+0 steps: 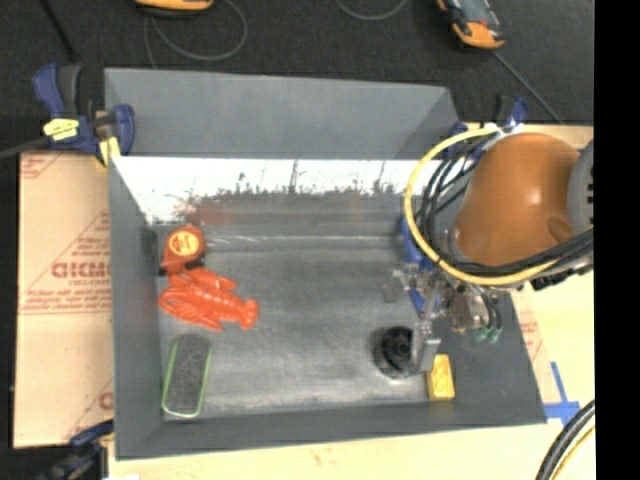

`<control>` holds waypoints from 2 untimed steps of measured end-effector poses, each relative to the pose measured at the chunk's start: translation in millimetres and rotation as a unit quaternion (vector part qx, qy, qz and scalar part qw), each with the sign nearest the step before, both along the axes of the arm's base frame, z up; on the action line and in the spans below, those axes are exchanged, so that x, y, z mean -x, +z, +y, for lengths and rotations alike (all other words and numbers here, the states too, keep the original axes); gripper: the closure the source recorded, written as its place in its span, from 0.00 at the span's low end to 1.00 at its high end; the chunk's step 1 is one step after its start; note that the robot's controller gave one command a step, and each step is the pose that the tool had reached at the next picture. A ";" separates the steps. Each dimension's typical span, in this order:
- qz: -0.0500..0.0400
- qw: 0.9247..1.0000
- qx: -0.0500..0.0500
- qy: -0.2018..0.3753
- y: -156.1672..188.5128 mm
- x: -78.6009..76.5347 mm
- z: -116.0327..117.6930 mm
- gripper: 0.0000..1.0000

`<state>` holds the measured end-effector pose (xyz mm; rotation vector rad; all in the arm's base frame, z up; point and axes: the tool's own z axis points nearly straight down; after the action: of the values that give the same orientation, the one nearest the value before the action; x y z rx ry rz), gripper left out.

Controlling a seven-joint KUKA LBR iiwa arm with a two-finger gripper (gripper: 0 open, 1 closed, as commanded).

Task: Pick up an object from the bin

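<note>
Apparently mid-approach, with nothing lifted yet. Seen from above: grey metal bin (300, 313), arm under an orange cover (510, 203) reaching in from the right, gripper (430, 328) hanging low in the lower right part of the bin. Impossible to tell whether spread or clenched; too dark and crowded at the tip to read. Nothing visibly held.

Nearest to the gripper: a small black round piece (394, 352), lying on the bin floor just left of and below the tip, possibly touching it, hard to say. Looks dark, squat and roundish, like a cap or knob, with a darker hollow at the centre; dull surface, no markings to make out. Just beside it on the right, close to the bin's right wall: a small yellow block (440, 377), rectangular in outline.

Well apart, on the left side: an orange disc (183, 247) towards the back, a red toy lobster (208, 302) just below it, and a flat grey pad (186, 376) with a green rim nearest the front.

Next move, as a judgement: calls for settling squarely over the black round piece, closing on its sides, then lifting straight up. Likely to roll or slip if caught off-centre; little room, too, beside the wall and the yellow block.
</note>
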<state>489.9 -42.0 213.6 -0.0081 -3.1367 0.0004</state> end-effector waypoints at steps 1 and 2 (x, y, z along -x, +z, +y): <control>-0.004 1.000 0.000 0.001 4.0 -1.6 0.1 0.00; -0.008 1.000 0.001 -0.009 -50.0 -14.3 -27.7 0.00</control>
<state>504.2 -69.7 163.6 -0.0349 -3.1519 0.0023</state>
